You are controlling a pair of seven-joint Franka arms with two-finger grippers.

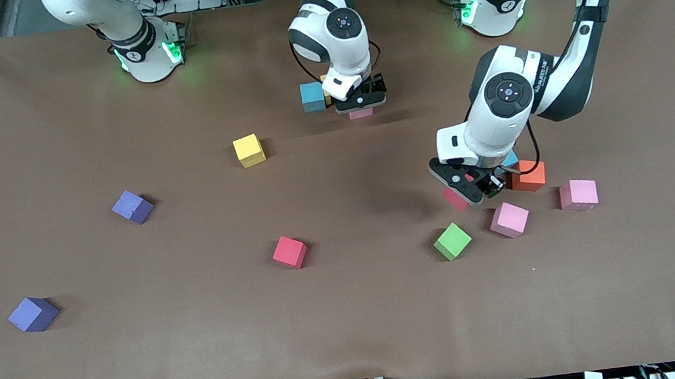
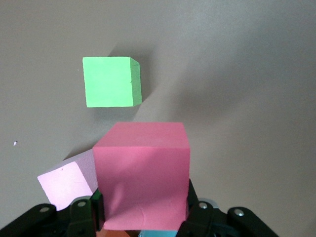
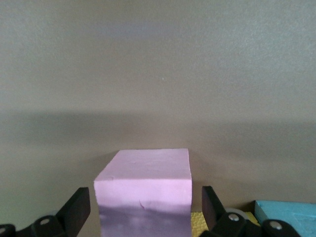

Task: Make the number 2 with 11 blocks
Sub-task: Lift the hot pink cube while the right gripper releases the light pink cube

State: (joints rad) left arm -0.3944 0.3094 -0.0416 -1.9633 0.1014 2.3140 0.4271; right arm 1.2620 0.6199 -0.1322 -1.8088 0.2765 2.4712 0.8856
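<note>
My left gripper (image 2: 144,211) is clamped on a red block (image 2: 143,168), over the table beside the green block (image 2: 111,81) and a pink block (image 2: 66,183). I judge it goes next to the started number 2 near the bases: a blue block (image 1: 312,96) and a pale pink block (image 3: 143,187). My right gripper (image 3: 145,203) straddles that one, fingers apart, crowding the spot.

A matte red cube (image 2: 143,173) is clamped between the left gripper's (image 1: 465,187) fingers, above a green cube (image 1: 452,241). A matte pink cube (image 3: 143,190) is seen between the right gripper's (image 1: 361,103) parted fingers, beside a blue cube (image 1: 312,96).
</note>
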